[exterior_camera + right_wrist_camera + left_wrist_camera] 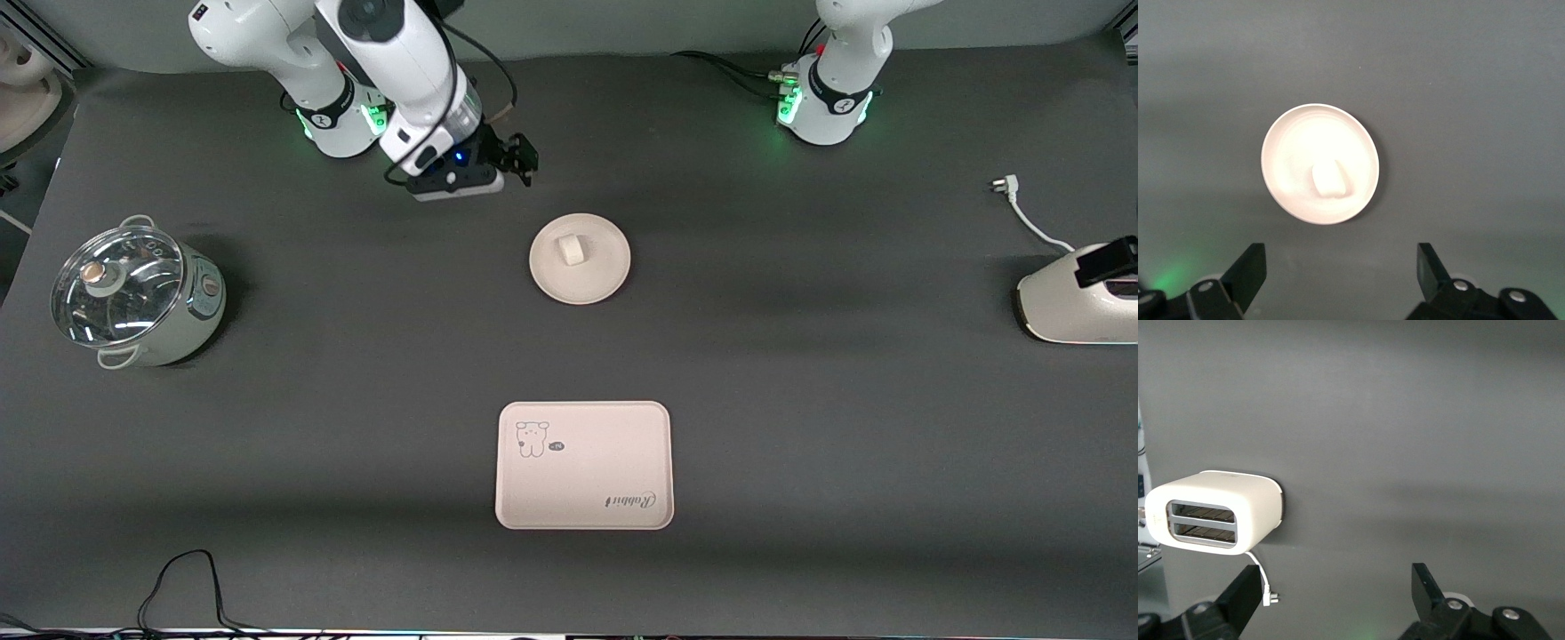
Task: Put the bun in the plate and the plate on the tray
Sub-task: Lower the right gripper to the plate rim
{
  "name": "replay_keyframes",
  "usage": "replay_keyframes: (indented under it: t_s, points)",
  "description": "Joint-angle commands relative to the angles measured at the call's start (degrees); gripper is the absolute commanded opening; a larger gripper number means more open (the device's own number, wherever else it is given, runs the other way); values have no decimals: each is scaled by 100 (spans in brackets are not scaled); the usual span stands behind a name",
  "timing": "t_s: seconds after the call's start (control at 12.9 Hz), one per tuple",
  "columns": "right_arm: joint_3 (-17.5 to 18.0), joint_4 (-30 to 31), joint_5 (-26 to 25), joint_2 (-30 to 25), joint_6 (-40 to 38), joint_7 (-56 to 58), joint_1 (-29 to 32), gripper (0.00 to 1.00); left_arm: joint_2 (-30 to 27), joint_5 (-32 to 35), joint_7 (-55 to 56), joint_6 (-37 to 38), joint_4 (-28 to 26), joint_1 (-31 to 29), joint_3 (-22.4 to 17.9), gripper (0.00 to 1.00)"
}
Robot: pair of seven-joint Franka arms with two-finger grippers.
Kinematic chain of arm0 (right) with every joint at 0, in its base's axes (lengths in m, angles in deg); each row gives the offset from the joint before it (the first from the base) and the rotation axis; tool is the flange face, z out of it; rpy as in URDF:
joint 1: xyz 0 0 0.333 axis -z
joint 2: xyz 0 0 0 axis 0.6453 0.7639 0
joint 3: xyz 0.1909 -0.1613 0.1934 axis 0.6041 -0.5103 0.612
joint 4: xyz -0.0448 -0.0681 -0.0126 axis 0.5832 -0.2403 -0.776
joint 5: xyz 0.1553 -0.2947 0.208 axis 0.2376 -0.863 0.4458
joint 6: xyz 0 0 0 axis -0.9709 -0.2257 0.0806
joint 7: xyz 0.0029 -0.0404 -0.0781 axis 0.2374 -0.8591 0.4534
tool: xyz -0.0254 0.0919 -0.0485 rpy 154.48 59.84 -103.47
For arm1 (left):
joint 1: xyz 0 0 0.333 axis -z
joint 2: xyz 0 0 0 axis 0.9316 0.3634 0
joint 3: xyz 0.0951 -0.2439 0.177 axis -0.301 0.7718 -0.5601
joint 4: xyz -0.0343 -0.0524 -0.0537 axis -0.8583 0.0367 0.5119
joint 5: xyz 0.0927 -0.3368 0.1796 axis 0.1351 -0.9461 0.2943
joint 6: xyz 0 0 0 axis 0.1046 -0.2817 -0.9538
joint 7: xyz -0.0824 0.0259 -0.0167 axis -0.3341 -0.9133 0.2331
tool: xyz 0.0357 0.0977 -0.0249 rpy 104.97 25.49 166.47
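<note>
Front view, bun: the bun (570,249) was a small off-white rounded block, smooth and plain, lying in the plate a little off its centre toward the robots' bases.
Front view, plate: the plate (581,280) was round, plain cream-white with a shallow raised rim, resting on the dark table (800,400) near its middle, farther from the front camera than the tray and well apart from it.
Front view, tray: the tray (596,471) was a cream-pink rectangle with rounded corners, a small cartoon animal in 1 corner and "Rabbit" script in another; nothing lay on it.
Front view, right gripper: the right gripper (523,160) hung above the table just past the plate's rim on the base side, holding nothing.
Front view, other things: a glass-lidded pot (133,293) stood toward the right arm's end, a white toaster (1076,307) with its cord toward the left arm's end.
Left wrist view, left gripper: the left gripper (1338,593) had its 2 fingers spread wide and empty over bare table, the toaster (1218,513) with 2 slots ahead of it; this arm was moving.
Right wrist view, right gripper: the right gripper (1341,270) had its fingers spread wide, empty.
Right wrist view, plate and bun: the plate (1291,140) lay clear of the fingers, the bun (1329,179) in it.
</note>
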Motion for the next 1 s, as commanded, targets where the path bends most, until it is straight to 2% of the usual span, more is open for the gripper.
replay_keyframes:
  t_s: [0.0,0.15,0.46,0.77,0.93]
  points:
    - [-30,404,78,400,978,83,-192,100,-764,-365,-272,-451,-1003,1005,-1023,100]
    - [-30,579,78,805,1707,47,-290,100,-933,-410,-315,-663,-1357,1025,-1026,100]
    - [-12,1055,78,1587,3351,47,-413,100,-933,-419,-342,-576,-1419,1261,-1017,100]
    - [6,1055,95,2422,4371,39,-483,100,-951,-560,-290,-584,-1498,1508,-1035,100]
    - [14,1046,148,2669,4689,30,-536,100,-960,-560,-272,-576,-1498,1543,-1035,100]
